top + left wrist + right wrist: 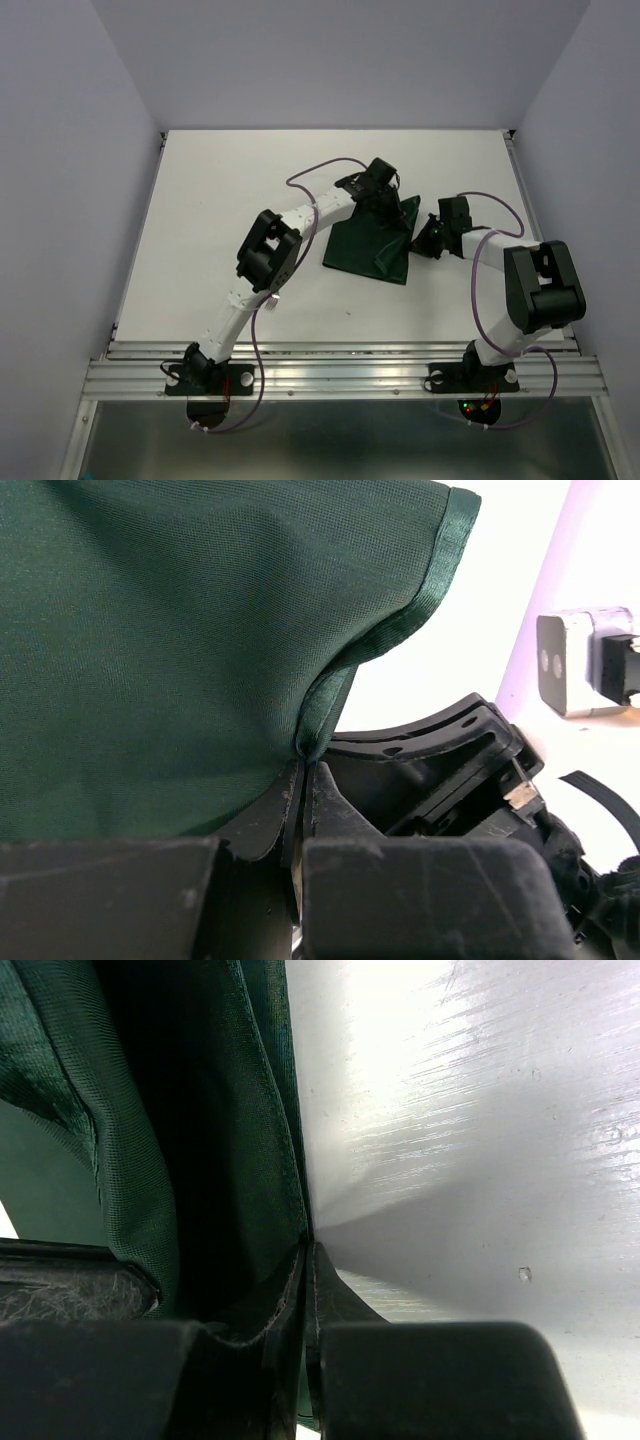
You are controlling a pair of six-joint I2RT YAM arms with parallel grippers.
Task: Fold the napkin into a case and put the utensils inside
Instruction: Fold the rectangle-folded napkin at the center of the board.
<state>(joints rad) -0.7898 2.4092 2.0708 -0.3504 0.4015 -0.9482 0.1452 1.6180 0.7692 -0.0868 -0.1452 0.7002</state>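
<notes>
Dark green napkin (365, 250) sat mid-table (220, 200), bunched and part lifted. Left gripper (305, 765) was clamped on its hemmed edge, right gripper (308, 1250) was pinched on another edge. Fold looked only begun: no case formed, utensils partly hidden under the left arm, insertion left.

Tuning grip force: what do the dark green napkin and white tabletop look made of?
Dark green cloth napkin: fine woven fabric, maybe synthetic; visible weave, matte with shinier hem. White tabletop: hard, smooth, semi-gloss, perhaps laminate; glare and fine scratches.
</notes>
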